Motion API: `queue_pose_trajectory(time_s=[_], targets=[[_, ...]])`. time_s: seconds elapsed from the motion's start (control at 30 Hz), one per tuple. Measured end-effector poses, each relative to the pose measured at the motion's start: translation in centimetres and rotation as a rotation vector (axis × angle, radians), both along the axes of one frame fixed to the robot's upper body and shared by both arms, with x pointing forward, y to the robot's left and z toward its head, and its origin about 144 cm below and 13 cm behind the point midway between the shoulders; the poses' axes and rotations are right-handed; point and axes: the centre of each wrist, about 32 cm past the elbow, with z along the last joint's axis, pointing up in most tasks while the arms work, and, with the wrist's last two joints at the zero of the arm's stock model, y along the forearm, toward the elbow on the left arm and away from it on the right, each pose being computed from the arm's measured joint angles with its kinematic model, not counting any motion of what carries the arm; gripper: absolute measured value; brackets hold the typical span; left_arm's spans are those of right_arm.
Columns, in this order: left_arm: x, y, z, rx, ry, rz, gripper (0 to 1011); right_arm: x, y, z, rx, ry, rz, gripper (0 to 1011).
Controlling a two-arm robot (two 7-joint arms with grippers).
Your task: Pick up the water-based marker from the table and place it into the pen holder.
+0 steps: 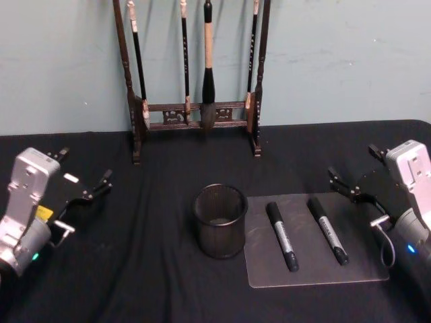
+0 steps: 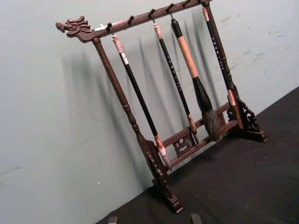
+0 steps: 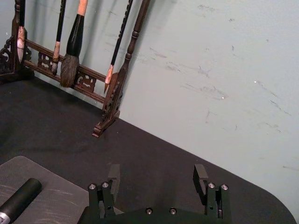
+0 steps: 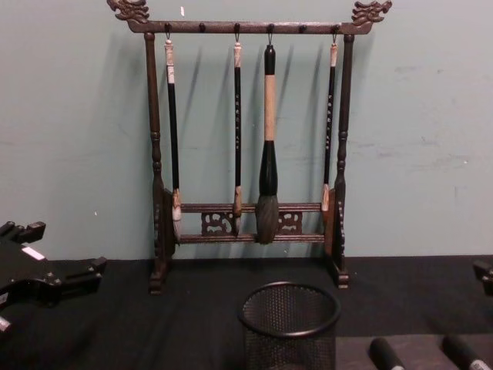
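Near the middle of the table (image 1: 148,282), toward its front edge, we see the pen holder (image 1: 220,221), a black mesh cup standing upright. Just beside it on the right lies a grey mat (image 1: 313,269). Two black markers lie on the mat, left marker (image 1: 281,236) and right marker (image 1: 328,229), roughly parallel and apart. We cannot tell which one is water-based. Left gripper (image 1: 84,168) hovers by the table's left edge, fingers spread wide. Right gripper (image 1: 355,165) hovers by the right edge, just beside the mat, fingers apart too. Brush rack (image 1: 195,114) stands at the back edge with brushes hanging.
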Motion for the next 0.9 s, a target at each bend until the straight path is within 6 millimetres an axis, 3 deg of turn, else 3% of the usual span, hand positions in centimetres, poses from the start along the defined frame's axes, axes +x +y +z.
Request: queue_pose_trajectory(time_s=[0.9], targets=[[0.00,0.00,0.00,0.000,0.000,0.000,1009,0.00,0.00,0.00,0.000,0.000,0.000,1002]])
